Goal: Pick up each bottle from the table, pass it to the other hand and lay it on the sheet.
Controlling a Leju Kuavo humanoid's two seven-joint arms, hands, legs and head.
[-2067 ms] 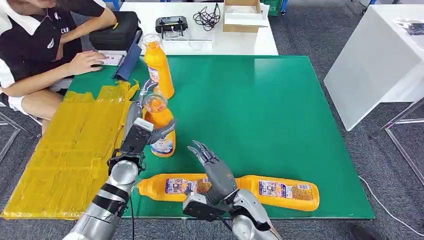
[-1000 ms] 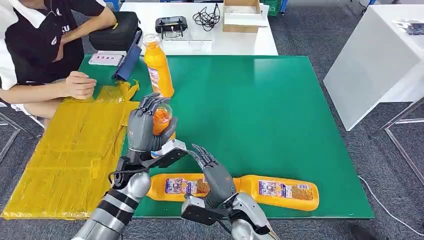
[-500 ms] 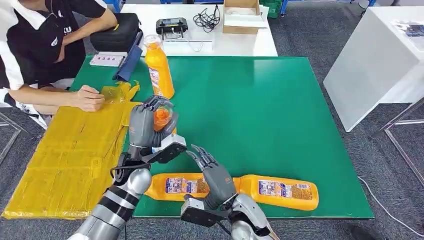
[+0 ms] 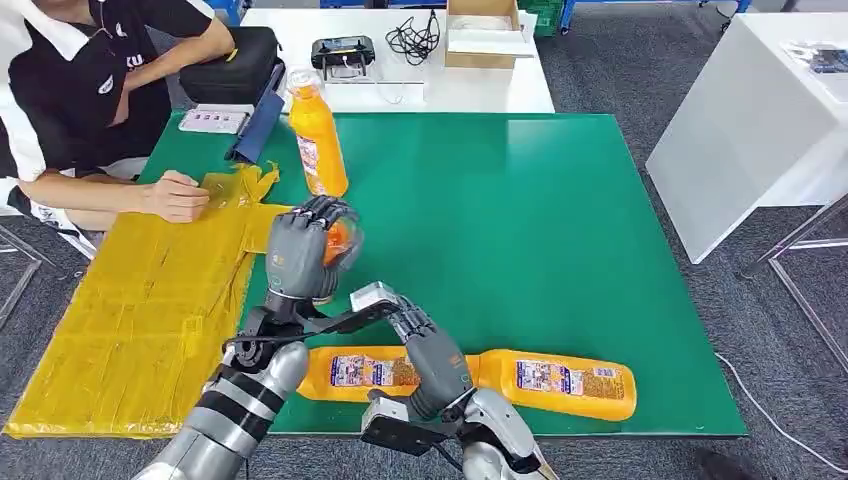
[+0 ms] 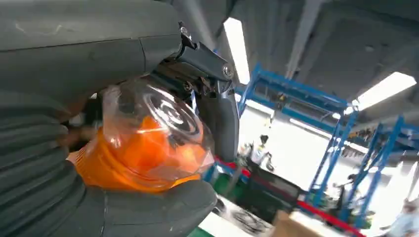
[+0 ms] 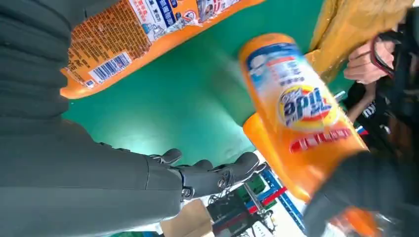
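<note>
My left hand (image 4: 297,258) grips an orange bottle (image 4: 342,240) just under its clear cap (image 5: 153,131) and holds it with its base still on the green table (image 4: 520,220), tilted toward me. The held bottle's labelled body (image 6: 301,108) is near my right hand (image 4: 430,345). That hand is open, fingers (image 6: 212,175) spread, just below the held bottle and above two orange bottles lying end to end, one (image 4: 355,372) on the left and one (image 4: 560,382) on the right. A third bottle (image 4: 318,135) stands upright at the back. The yellow sheet (image 4: 130,300) covers the table's left part.
A person sits at the far left with a hand (image 4: 180,195) resting on the sheet's crumpled back corner. A dark folder (image 4: 258,120) leans at the table's back edge. White tables stand behind (image 4: 400,60) and to the right (image 4: 740,110).
My left hand closed around the standing bottle, tilted it and brought it toward my right hand. The person's hand moved onto the sheet's corner.
</note>
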